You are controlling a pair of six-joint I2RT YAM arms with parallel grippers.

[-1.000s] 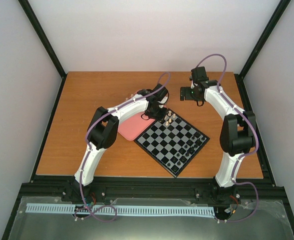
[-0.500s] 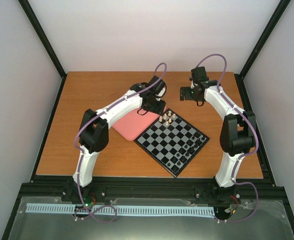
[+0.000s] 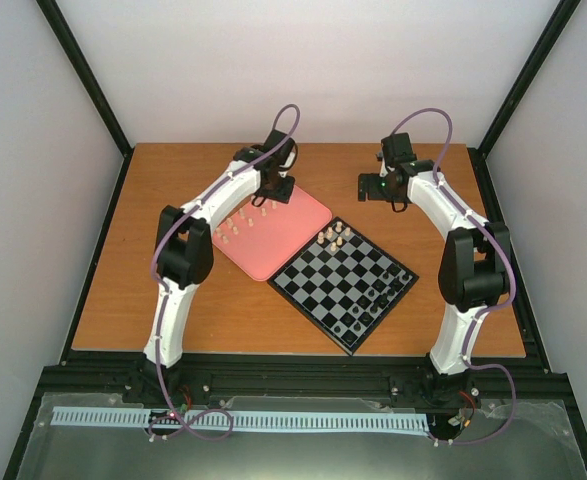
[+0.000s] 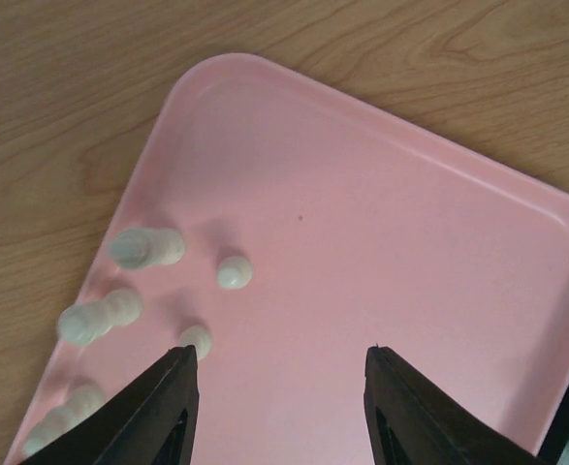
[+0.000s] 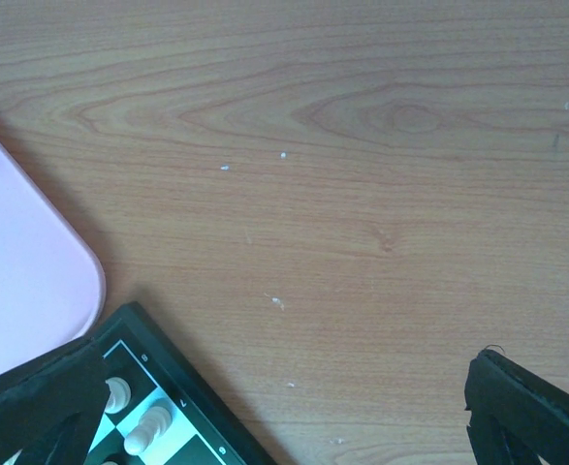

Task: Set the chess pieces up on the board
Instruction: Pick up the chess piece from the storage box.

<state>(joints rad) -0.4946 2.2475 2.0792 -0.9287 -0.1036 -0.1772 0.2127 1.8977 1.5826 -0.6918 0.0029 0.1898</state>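
The board [image 3: 345,282] lies as a diamond at table centre, its corner in the right wrist view [image 5: 182,402]. Several cream chess pieces [image 3: 333,236] stand at its far corner and show in the right wrist view [image 5: 146,426]. More cream pieces [image 3: 235,224] lie on the pink tray [image 3: 283,235]; in the left wrist view they lie at the tray's left edge [image 4: 146,248]. My left gripper [image 3: 273,196] hovers open and empty over the tray's far end [image 4: 282,360]. My right gripper [image 3: 371,186] is open and empty over bare table beyond the board [image 5: 284,383].
Small black pieces [image 3: 373,300] stand along the board's near right side. The pink tray [image 4: 381,262] touches the board's far left edge. Black frame rails [image 3: 93,260] border the wooden table [image 3: 173,290].
My left arm has swung from the board's far corner back and left over the pink tray, uncovering the cream pieces lying on it. The right arm has not moved.
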